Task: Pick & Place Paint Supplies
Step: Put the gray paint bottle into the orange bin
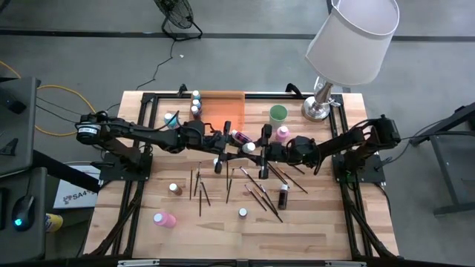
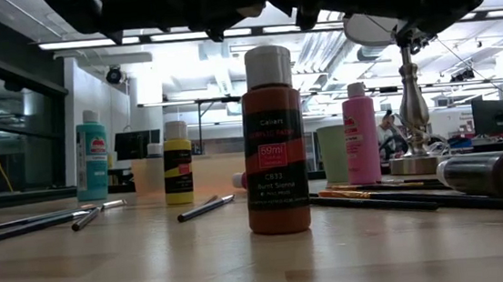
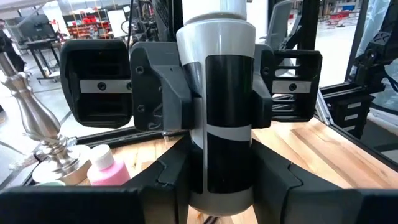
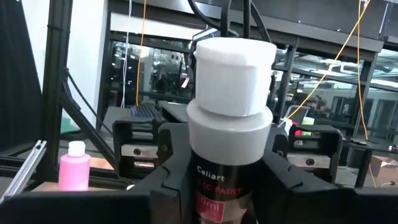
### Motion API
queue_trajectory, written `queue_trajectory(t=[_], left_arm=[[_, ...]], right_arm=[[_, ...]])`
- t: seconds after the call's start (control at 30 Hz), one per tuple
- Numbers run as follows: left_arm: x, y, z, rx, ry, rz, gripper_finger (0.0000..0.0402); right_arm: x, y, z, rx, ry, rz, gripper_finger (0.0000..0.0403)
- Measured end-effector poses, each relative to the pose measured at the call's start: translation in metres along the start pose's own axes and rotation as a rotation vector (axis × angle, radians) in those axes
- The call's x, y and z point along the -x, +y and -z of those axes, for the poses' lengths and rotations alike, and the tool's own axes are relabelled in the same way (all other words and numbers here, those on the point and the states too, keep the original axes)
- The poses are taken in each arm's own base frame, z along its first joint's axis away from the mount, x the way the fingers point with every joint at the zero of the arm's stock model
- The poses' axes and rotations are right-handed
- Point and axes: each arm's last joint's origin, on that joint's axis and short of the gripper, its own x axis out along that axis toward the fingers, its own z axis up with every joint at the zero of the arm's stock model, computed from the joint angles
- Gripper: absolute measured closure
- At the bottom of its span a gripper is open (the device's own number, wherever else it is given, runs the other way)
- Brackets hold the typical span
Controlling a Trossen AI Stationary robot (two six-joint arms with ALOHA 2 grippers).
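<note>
Brown bottle, white cap; pink bottle; translucent orange tray.

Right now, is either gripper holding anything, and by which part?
A black-labelled paint bottle, gripped by both at once: the left gripper clamps its lower body, and the right gripper its upper body, just under the white cap.

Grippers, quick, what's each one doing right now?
Left gripper: shut on the white paint bottle.
Right gripper: around the same bottle, on its other side; a firm grip cannot be told.
</note>
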Motion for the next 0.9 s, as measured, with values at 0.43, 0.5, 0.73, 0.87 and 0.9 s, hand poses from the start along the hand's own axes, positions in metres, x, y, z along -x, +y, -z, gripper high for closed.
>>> queue_trajectory(t=[0.43, 0.5, 0.73, 0.87, 0.9], left_arm=[[0.034, -0.001, -0.013, -0.114, 0.241, -0.102, 0.02], [0.044, -0.002, -0.02, -0.115, 0.251, -0.102, 0.0186], [0.053, -0.001, -0.038, -0.09, 0.157, -0.126, 0.0177], [0.042, 0.0, -0.029, -0.062, 0.189, -0.121, 0.0176], [0.039, 0.0, -0.027, -0.052, 0.203, -0.119, 0.0176]], right_arm=[[0.003, -0.003, 0.003, -0.05, 0.156, 0.076, 0.0294], [0.004, -0.004, 0.008, -0.064, 0.212, 0.098, 0.0296], [0.004, -0.011, 0.017, -0.133, 0.319, 0.075, 0.0294], [-0.004, -0.013, 0.014, -0.136, 0.361, 0.054, 0.0293], [-0.007, -0.013, 0.013, -0.136, 0.373, 0.049, 0.0293]])
